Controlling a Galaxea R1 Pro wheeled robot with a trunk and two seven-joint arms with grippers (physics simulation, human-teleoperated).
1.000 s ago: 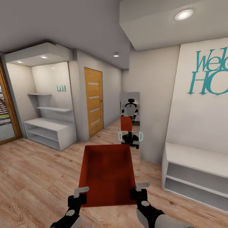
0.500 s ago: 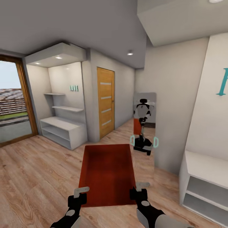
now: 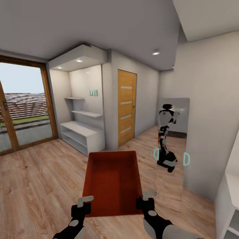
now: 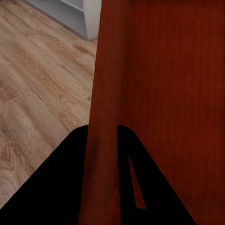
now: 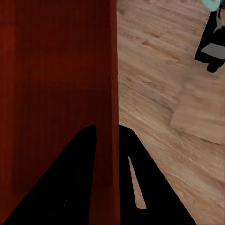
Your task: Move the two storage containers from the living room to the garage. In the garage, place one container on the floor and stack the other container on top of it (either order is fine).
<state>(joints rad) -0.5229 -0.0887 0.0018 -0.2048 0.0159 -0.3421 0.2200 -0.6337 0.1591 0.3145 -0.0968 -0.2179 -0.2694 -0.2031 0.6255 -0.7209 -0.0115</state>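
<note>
One orange-red open-topped storage container (image 3: 113,182) hangs in front of me above the light wood plank floor (image 3: 39,186). My left gripper (image 3: 83,204) is shut on its near left wall, and my right gripper (image 3: 146,199) is shut on its near right wall. In the left wrist view the container's wall (image 4: 159,93) runs between the dark fingers of the left gripper (image 4: 103,131). The right wrist view shows the same on the other side: the container wall (image 5: 56,84) is clamped in the right gripper (image 5: 107,129). The container looks empty.
A white shelf unit (image 3: 83,136) stands in an alcove ahead on the left. A wooden door (image 3: 126,108) is beside it. A wall mirror (image 3: 171,139) on the right reflects the robot. Wood-framed glass doors (image 3: 23,109) are at far left, a white bench (image 3: 230,199) at far right.
The whole view has swung left, so the shelves, door and mirror sit further right in the picture. The container and both grippers hold the same pose relative to me.
</note>
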